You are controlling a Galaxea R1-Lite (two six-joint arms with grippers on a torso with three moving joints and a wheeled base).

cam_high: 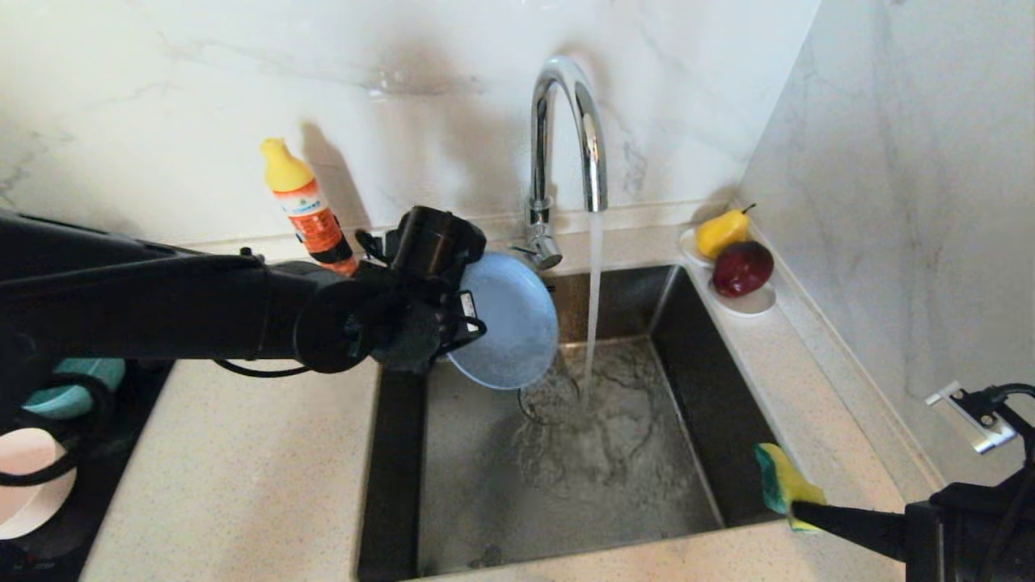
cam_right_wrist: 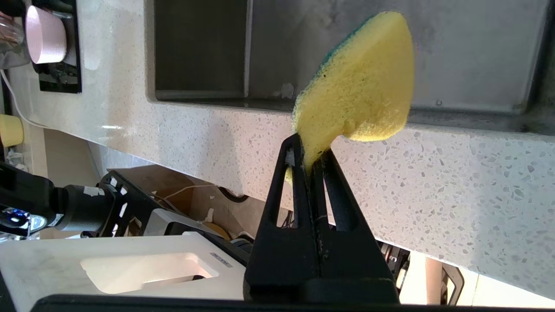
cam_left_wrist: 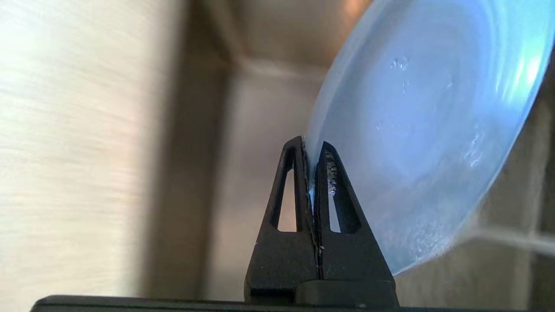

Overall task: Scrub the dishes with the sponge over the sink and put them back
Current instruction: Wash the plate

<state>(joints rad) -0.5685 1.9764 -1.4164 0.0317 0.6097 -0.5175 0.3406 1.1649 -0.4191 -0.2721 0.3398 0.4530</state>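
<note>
The grey-blue plate [cam_high: 509,323] hangs tilted on edge over the back left corner of the sink [cam_high: 711,388], just left of the running water [cam_high: 594,307]. My left gripper [cam_left_wrist: 310,145] is shut on the plate's [cam_left_wrist: 425,130] rim, and droplets cling to the plate's face. Over the counter at the sink's front right corner, my right gripper [cam_high: 796,511] is shut on the yellow and green sponge [cam_high: 783,483]; the sponge [cam_right_wrist: 360,82] sticks out beyond the gripper [cam_right_wrist: 310,151]. A teal bowl [cam_high: 73,388] and a pink bowl [cam_high: 32,485] sit on a dark mat at the far left.
The chrome tap [cam_high: 566,129] arches over the sink's back edge. An orange detergent bottle [cam_high: 303,206] stands behind my left arm. A small white dish [cam_high: 752,301] with a pear and an apple sits at the sink's back right corner. A marble wall closes the right side.
</note>
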